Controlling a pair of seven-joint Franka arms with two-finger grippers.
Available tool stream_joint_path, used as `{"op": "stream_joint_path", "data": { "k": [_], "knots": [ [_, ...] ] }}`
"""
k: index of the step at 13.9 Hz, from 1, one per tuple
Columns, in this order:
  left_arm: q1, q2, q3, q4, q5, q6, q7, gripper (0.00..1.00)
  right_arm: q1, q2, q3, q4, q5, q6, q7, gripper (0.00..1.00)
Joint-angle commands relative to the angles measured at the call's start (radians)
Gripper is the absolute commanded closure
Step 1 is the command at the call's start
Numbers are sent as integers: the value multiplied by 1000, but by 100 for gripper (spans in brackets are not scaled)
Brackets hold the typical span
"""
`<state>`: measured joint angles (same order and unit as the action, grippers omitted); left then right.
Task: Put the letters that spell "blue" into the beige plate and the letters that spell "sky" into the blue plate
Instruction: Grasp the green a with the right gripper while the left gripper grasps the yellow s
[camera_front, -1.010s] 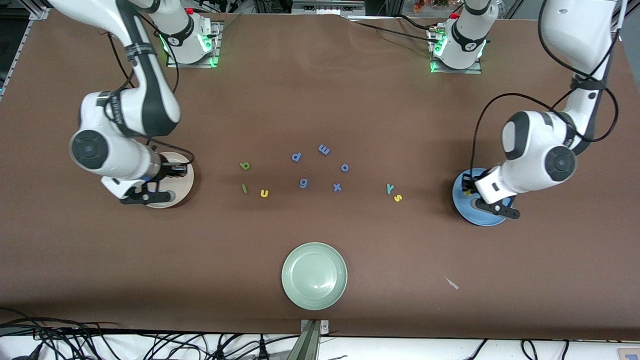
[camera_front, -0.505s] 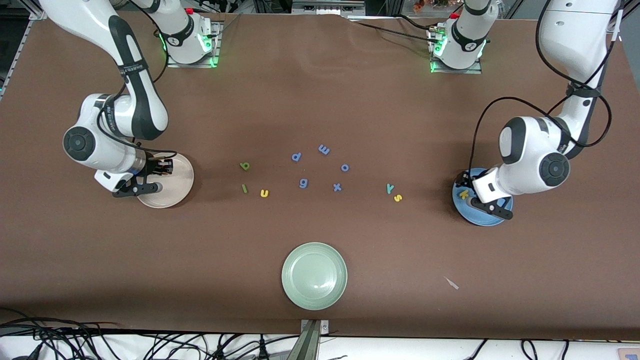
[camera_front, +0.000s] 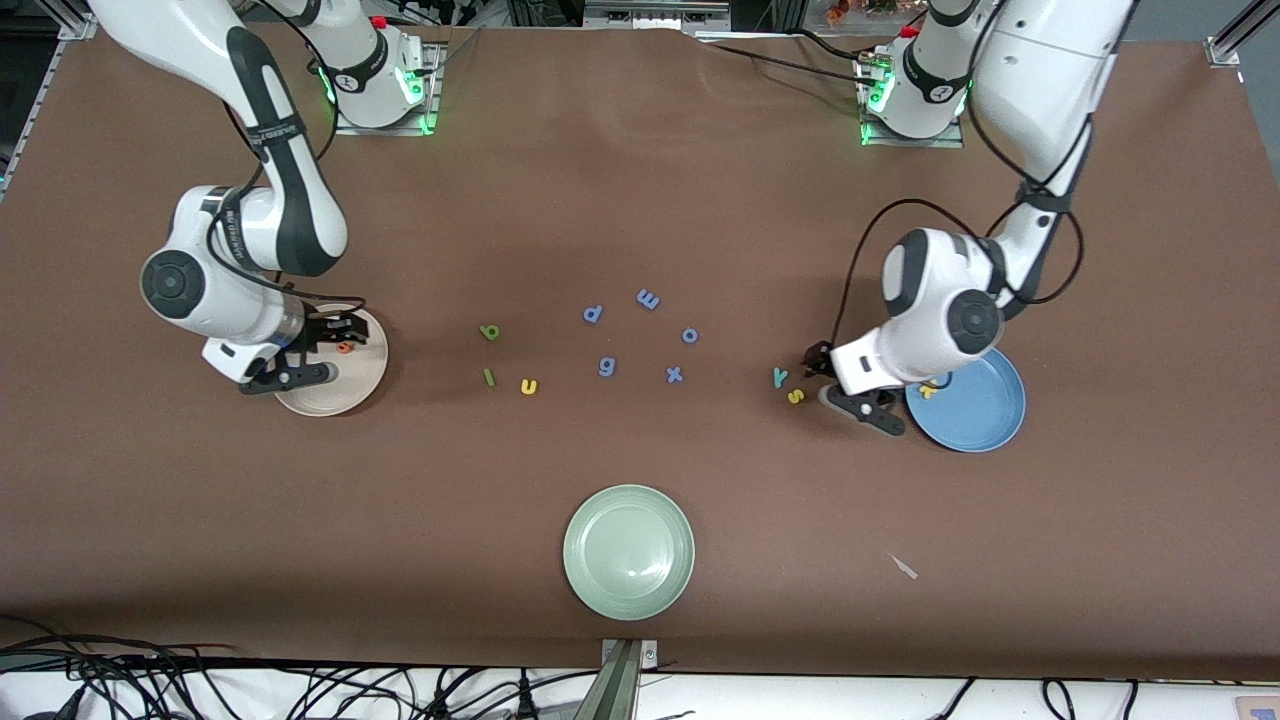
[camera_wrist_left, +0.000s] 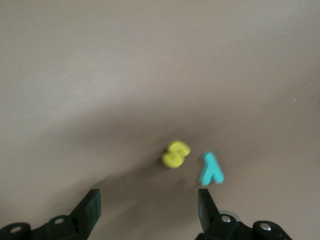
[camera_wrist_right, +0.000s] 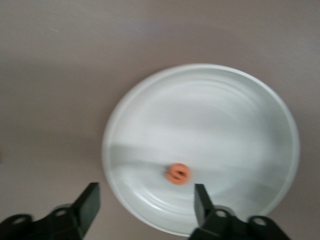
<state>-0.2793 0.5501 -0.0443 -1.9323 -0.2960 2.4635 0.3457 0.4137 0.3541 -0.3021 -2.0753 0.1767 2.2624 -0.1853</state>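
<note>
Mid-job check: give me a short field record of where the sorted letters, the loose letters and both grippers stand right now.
beige plate: holds the orange foam letter e
blue plate: holds the yellow foam letter k
still on table, for beige: green b, dark green l, yellow u
still on table, for blue: teal y, yellow s
right gripper: open, over the beige plate, empty
left gripper: open, over the table beside s and y, empty

Plates: three — beige (camera_front: 352, 390), blue (camera_front: 975, 415), green (camera_front: 628, 552). Letters: twelve — five purple (camera_front: 606, 367), three yellow (camera_front: 528, 386), two green (camera_front: 489, 332), one teal (camera_front: 780, 377), one orange (camera_front: 344, 348).
</note>
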Motion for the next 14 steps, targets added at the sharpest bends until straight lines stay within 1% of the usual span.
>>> {"op": "stream_joint_path", "data": {
  "k": [1, 2, 4, 6, 8, 10, 11, 13, 14],
  "knots": [
    [-21, 69, 12, 91, -21, 15, 16, 23, 13, 15, 90, 9, 61, 17, 90, 0],
    [-35, 86, 12, 110, -21, 15, 15, 23, 13, 22, 124, 3, 108, 49, 115, 0],
    [-49, 109, 14, 133, -20, 17, 7, 23, 32, 38, 165, 0, 119, 83, 161, 0],
    [-49, 114, 15, 133, -17, 18, 6, 28, 72, 60, 172, -18, 116, 124, 161, 0],
    [-55, 122, 15, 131, -15, 20, 6, 30, 137, 72, 170, -80, 118, 244, 162, 0],
    [-60, 128, 15, 130, -12, 20, 13, 43, 146, 68, 172, -114, 116, 272, 161, 0],
    [-60, 129, 17, 127, -12, 20, 15, 44, 152, 68, 173, -118, 116, 276, 161, 0],
    [-60, 128, 18, 121, -11, 20, 22, 43, 203, 72, 169, -127, 116, 281, 159, 0],
    [-60, 128, 18, 118, -6, 20, 22, 42, 206, 71, 169, -128, 115, 281, 159, 0]
  ]
}}
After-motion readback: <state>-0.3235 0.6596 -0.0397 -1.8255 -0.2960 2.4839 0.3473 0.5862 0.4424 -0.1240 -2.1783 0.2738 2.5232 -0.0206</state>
